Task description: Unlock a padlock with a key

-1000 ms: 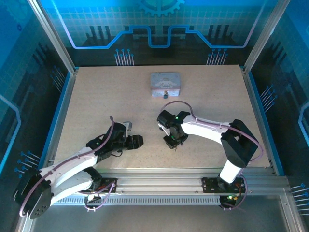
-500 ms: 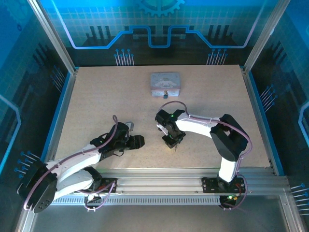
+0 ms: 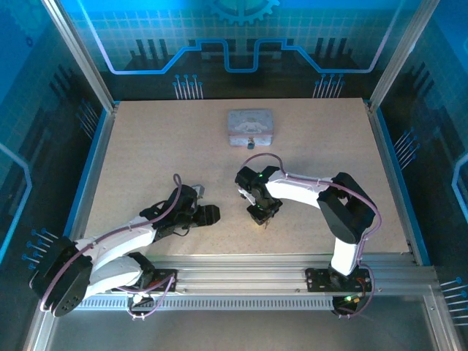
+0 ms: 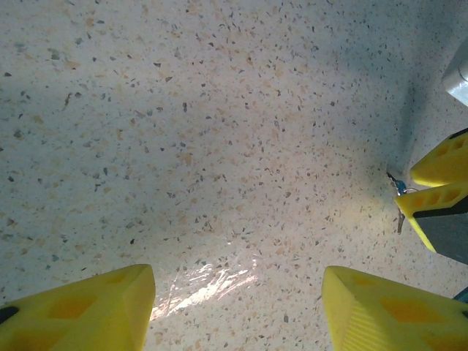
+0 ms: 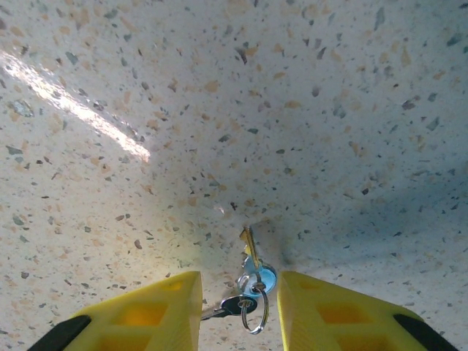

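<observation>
Silver tin (image 3: 250, 128), table (image 3: 146, 146) far ctr.

Yellow right claw (image 5: 238, 291), bluish padlock (image 5: 265, 279), speckled beige table (image 5: 307, 110).

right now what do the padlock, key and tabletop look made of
padlock: bluish shiny body, likely coated metal. keys: shiny brass and silver metal blades, blue and black heads, on a metal ring. tabletop: speckled composite, terrazzo-like flecks, semi-gloss by the glare streak.
</observation>
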Controlling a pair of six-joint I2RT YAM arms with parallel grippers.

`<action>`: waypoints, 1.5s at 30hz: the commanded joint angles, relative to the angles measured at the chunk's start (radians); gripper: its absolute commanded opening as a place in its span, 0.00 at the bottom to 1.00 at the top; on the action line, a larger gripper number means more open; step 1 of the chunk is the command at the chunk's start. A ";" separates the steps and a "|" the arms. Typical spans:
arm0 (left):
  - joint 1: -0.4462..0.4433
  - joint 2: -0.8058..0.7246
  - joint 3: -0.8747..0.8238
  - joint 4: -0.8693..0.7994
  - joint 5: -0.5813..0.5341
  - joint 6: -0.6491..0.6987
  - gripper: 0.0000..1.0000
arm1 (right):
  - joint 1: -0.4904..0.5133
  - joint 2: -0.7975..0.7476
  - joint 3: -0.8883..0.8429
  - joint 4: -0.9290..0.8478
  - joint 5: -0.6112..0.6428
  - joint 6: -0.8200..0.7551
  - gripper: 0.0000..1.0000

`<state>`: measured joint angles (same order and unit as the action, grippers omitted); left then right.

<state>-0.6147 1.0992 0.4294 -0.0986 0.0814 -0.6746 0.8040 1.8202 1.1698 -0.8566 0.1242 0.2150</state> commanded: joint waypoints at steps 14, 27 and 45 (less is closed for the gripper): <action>-0.008 -0.005 0.018 -0.004 0.020 0.020 0.63 | 0.007 0.040 -0.030 -0.043 0.020 -0.002 0.31; -0.009 -0.026 0.014 -0.027 0.014 0.023 0.63 | 0.008 0.074 -0.019 -0.029 0.021 -0.009 0.22; -0.008 -0.030 0.016 -0.023 0.008 0.029 0.64 | 0.001 0.021 -0.032 0.018 0.028 -0.120 0.00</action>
<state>-0.6151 1.0843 0.4294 -0.1074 0.0841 -0.6716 0.8104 1.8347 1.1580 -0.8711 0.1299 0.1486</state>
